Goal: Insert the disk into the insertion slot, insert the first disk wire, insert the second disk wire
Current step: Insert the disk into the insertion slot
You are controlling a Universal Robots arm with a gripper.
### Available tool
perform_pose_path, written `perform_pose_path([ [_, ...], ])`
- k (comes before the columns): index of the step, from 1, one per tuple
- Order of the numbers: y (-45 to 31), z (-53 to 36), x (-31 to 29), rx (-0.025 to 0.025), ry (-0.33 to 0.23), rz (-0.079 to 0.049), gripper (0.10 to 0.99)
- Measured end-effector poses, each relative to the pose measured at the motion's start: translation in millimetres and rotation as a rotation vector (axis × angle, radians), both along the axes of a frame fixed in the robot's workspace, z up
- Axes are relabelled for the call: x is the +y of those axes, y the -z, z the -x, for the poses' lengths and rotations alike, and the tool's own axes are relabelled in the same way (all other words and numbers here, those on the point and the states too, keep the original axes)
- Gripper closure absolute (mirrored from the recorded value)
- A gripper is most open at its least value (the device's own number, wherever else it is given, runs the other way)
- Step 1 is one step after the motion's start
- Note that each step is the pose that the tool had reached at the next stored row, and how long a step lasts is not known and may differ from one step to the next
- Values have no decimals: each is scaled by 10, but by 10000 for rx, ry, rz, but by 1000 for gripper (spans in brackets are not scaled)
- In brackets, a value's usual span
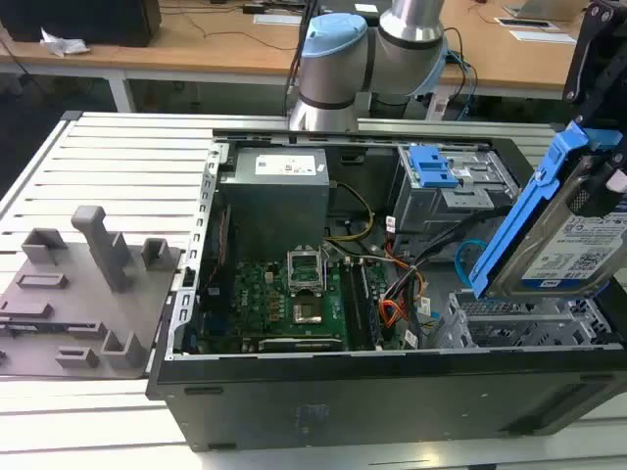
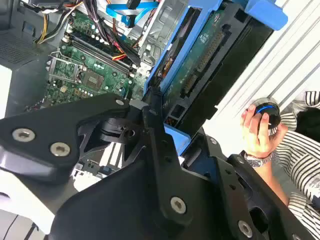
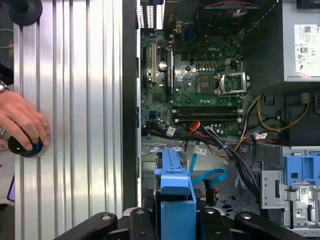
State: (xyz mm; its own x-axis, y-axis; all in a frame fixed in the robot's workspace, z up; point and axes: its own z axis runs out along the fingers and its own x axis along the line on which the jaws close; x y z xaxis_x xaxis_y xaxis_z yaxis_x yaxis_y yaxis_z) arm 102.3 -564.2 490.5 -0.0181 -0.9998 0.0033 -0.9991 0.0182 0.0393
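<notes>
Risk note, judged from this moment alone: the disk (image 1: 578, 250) hangs nearly upright, roughly in line with the insertion slot (image 1: 519, 323). If it goes down a little off line, the lower edge of its blue carrier could catch on the perforated rim of the cage and jam or skew. The second disk wire (image 1: 465, 257) loops just beside the slot's inner side, and the bundle of orange, red and black wires (image 1: 397, 294) lies near it. Either could be pinched under the carrier, or dragged out of reach, if the disk swings inward. The grip looks to sit at one end of the carrier, so a knock on the cage wall might pivot the disk in the jaws. In the first wrist view the gripper (image 3: 172, 220) is clamped on the carrier, its black links on either side of the blue frame, with the disk reaching down from it toward the case. The slot sits in the near corner of the case (image 1: 294, 392) on the exterior view's right, directly under the disk. Disk and slot are close but apart, and nothing is seated. The taller cage with the blue latch (image 1: 441, 186) stands behind, toward the far edge. A person's hand (image 3: 20, 122) rests on a round black knob (image 3: 22, 147) on the table (image 1: 118, 166), outside the case.
</notes>
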Motion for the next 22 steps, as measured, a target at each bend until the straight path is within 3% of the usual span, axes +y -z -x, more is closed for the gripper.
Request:
perform_pose_path([
  [10,176,0,0,0,0,0,718],
  [22,281,0,0,0,0,0,718],
])
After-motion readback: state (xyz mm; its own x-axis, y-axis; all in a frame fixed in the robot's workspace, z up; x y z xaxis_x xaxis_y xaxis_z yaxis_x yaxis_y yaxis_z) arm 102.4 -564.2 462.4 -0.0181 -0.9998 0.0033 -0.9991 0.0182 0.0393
